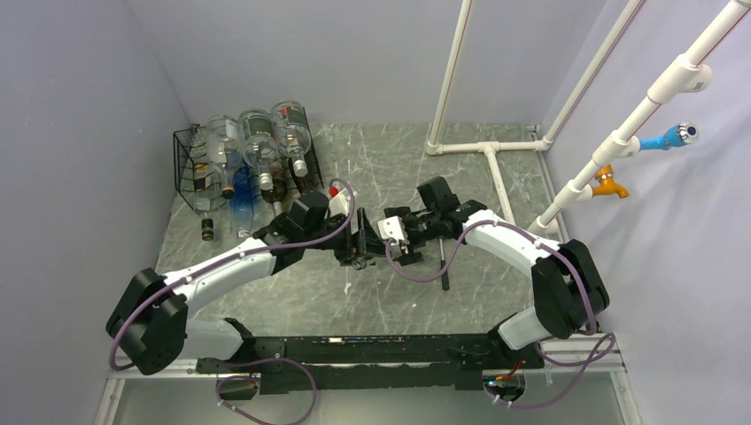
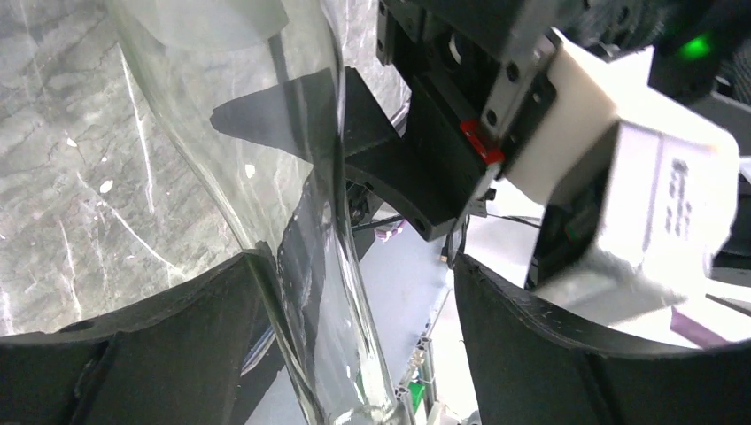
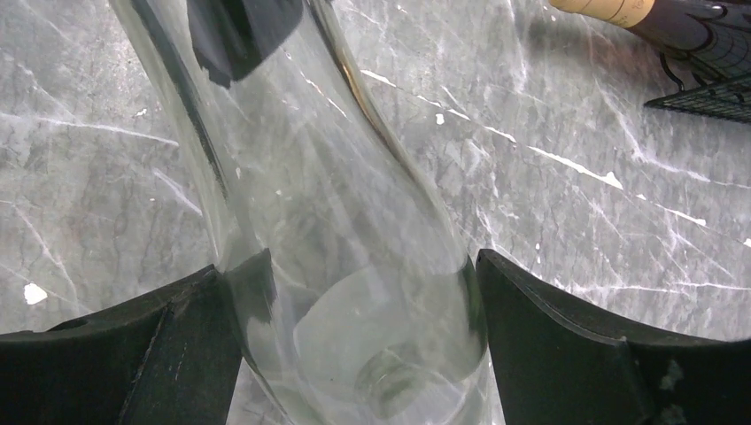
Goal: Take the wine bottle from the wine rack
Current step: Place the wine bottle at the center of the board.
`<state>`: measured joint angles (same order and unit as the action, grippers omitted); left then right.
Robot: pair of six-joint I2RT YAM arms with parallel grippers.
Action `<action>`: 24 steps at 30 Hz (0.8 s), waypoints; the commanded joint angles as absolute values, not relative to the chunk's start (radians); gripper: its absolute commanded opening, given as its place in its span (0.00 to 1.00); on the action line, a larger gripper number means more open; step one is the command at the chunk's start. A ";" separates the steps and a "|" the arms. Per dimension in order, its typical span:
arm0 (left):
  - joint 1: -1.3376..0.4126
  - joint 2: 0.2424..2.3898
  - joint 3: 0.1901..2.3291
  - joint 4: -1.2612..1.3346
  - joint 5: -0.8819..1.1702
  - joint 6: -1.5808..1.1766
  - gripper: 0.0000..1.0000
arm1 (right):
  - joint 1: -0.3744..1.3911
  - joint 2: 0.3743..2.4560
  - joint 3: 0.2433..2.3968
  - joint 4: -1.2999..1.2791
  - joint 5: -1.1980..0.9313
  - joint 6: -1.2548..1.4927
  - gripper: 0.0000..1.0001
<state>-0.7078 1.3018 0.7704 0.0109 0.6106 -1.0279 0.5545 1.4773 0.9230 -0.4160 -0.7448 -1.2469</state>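
Bottle (image 3: 336, 195) sits over mid-worktop (image 1: 398, 168), well apart from the rack (image 1: 186, 168), clasped in the right hand (image 3: 352, 292). Left hand (image 2: 359, 283) looks released around its neck. Best to grip firmly and draw the left straight back.

The left arm (image 1: 221, 266) and the right arm (image 1: 518, 237) are built alike: glossy white shell links between bulky black joint housings, with a thin purple cable (image 1: 429, 279) looping along each. Both stand on a long black base rail (image 1: 354, 350). The left gripper (image 2: 354, 292) and the right gripper (image 3: 354, 292) have matte black curved fingers (image 3: 133, 354). A white boxy wrist housing (image 2: 638, 177) bears black screws, a small red tab (image 2: 481, 142) and printed lettering.
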 commanded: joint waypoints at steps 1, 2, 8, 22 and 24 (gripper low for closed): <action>-0.706 1.222 0.777 0.095 0.621 -0.989 0.84 | 0.543 1.463 0.950 -0.437 -0.833 -1.191 0.51; -0.705 1.217 0.777 0.093 0.619 -0.985 0.84 | 0.540 1.463 0.950 -0.436 -0.837 -1.187 0.50; -0.706 1.182 0.783 0.056 0.601 -0.935 0.90 | 0.529 1.462 0.950 -0.431 -0.870 -1.160 0.50; -0.707 1.015 0.760 -0.009 0.466 -0.739 0.92 | 0.507 1.467 0.961 -0.423 -0.944 -1.108 0.49; -0.707 1.008 0.752 -0.008 0.461 -0.728 0.92 | 0.503 1.468 0.962 -0.419 -0.956 -1.093 0.49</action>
<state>-0.7071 1.0409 0.7586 -0.0708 0.4862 -0.7925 0.5091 1.4773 0.9283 -0.4110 -0.8520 -1.1461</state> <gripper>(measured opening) 0.915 0.881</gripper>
